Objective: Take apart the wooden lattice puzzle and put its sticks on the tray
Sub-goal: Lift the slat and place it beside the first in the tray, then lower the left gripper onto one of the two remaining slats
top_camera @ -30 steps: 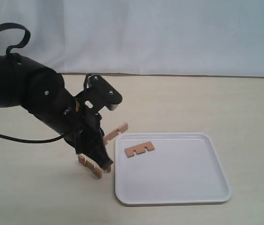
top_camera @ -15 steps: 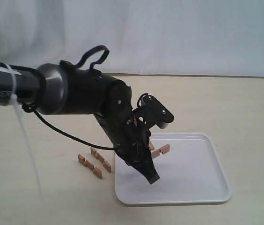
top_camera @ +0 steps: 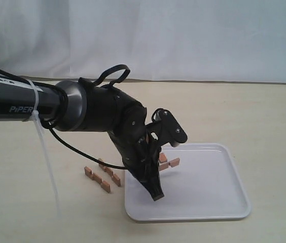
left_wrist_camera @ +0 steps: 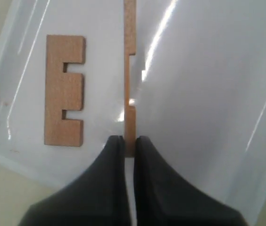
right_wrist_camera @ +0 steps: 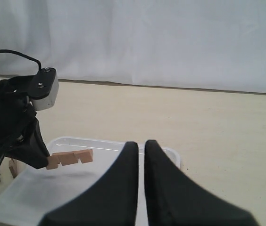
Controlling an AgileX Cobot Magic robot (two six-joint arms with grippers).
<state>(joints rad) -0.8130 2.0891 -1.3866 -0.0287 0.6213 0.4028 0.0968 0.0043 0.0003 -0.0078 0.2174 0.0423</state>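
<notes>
My left gripper [top_camera: 156, 192] [left_wrist_camera: 128, 141] is shut on one end of a notched reddish-brown stick [left_wrist_camera: 129, 84] [right_wrist_camera: 70, 157], held edge-on over the left part of the white tray [top_camera: 209, 192] [left_wrist_camera: 208, 94]. The stick's free end [top_camera: 173, 162] shows past the arm. Another stick [left_wrist_camera: 64, 89] lies flat on the tray beside it. What is left of the lattice puzzle, two sticks [top_camera: 102, 177], lies side by side on the table just left of the tray. My right gripper [right_wrist_camera: 141, 146] is shut on nothing, back away from the tray; the exterior view does not show it.
The left arm [top_camera: 97, 114] and its cable [top_camera: 46, 152] stretch from the left edge over the table to the tray. A white curtain [top_camera: 183, 35] backs the beige table [top_camera: 264, 116].
The left arm has carried the stick from the puzzle's spot left of the tray to above the tray. In the last half second it shifted slightly left. Two sticks stayed on the table.
</notes>
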